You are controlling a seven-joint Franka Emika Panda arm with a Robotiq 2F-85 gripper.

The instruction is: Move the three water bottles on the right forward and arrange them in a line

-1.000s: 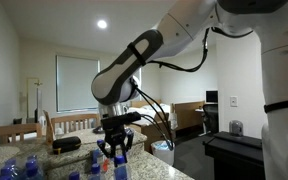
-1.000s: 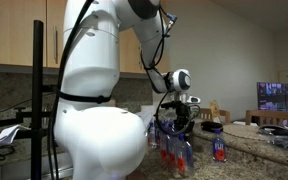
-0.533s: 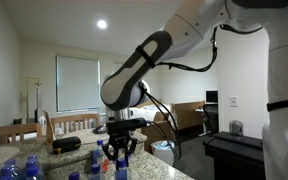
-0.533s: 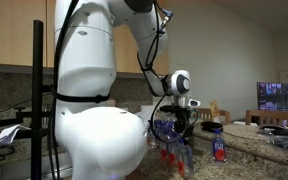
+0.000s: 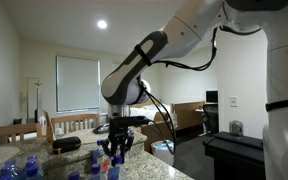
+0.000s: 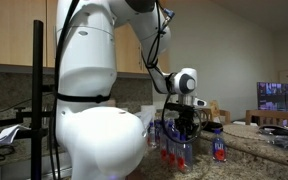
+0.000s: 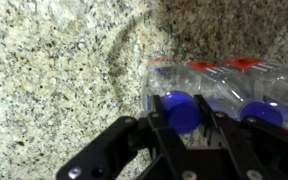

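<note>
hand (image 7: 181, 102) pinched on blue cap (image 7: 182, 116) of water bottle (image 7: 189, 75) | bottle upright under hand, 2nd bottle (image 7: 264, 112) just beside, granite worktop (image 7: 54, 70) below | my guess: thin slick plastic, walls crush, wt unknown; cap/neck stiffest, best hold | may swing, bump neighbour

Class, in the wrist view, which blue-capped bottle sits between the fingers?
The left bottle in that view: its cap is gripped between the fingers; the right bottle stands beside it, outside them.
</note>
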